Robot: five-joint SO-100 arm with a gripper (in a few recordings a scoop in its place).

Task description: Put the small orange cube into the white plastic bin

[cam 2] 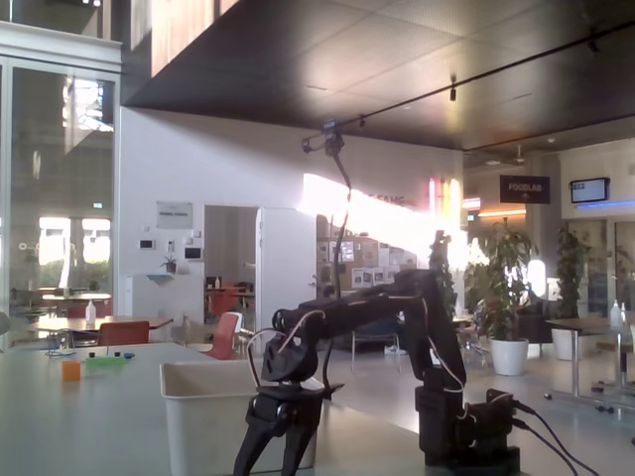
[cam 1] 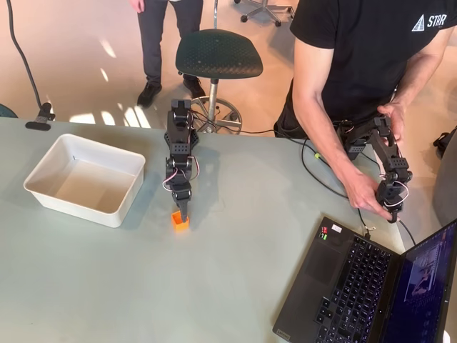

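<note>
The small orange cube [cam 1: 180, 222] sits on the pale table, right of the white plastic bin [cam 1: 80, 207]. In the overhead view my black gripper [cam 1: 183, 211] points down, its tip right at the cube's far edge. In the fixed view the gripper [cam 2: 273, 458] hangs low with its two fingers [cam 2: 248, 446] spread apart in an inverted V; their tips and the cube lie below the picture's edge. The bin [cam 2: 198, 416] stands just behind the gripper there. Whether the fingers touch the cube I cannot tell.
An open laptop [cam 1: 357, 286] lies at the table's front right. A person at the far right edge holds another arm. A stool [cam 1: 218, 53] stands behind the table. A small orange block [cam 2: 70, 370] and a green thing [cam 2: 104, 361] lie far left.
</note>
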